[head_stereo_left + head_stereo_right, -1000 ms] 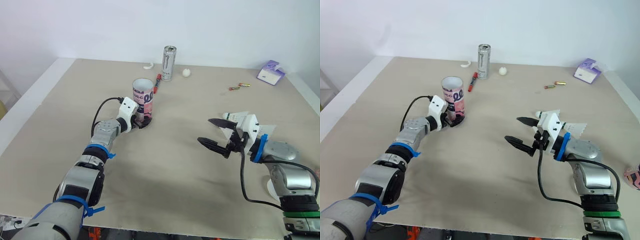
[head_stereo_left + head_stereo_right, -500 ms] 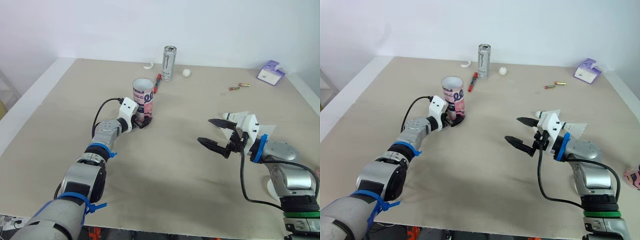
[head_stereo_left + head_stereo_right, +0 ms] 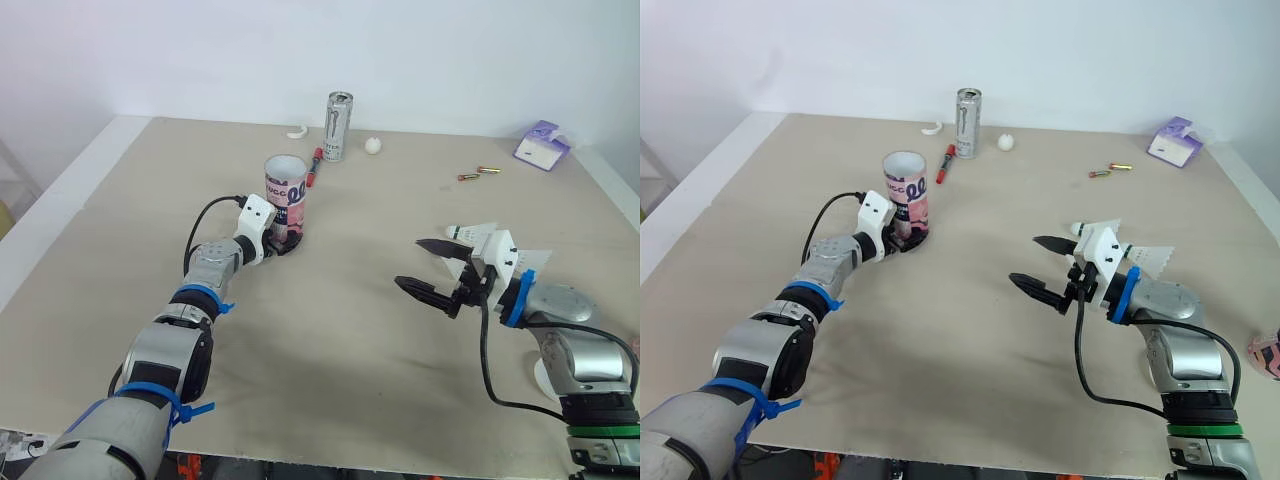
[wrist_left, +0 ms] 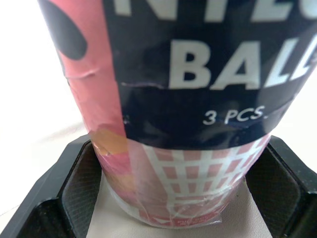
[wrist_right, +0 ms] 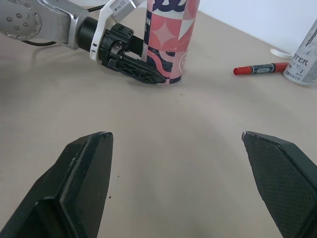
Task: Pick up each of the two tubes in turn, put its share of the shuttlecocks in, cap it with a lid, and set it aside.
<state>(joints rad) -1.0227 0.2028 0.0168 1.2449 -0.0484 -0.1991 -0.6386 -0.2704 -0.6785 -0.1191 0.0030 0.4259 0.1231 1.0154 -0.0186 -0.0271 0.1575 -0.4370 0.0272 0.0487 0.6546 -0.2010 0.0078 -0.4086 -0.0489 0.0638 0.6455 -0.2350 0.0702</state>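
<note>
On the beige tabletop (image 3: 330, 340), nothing has shifted over the last second. Nearest you, well to the right of the pink-and-navy cardboard tube (image 3: 286, 195), your right gripper (image 3: 409, 262) hovers spread wide and empty, with white feathered shuttlecocks (image 3: 468, 231) just behind it. Your left gripper (image 3: 287, 244) sits at the tube's base, fingers apart either side, not visibly clamped. The upright, uncapped tube looks yet to be lifted. A silver drink can (image 3: 338, 127) stands beyond it.

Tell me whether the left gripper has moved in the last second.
No. The left gripper stays at the base of the tube, unchanged against the can.
</note>
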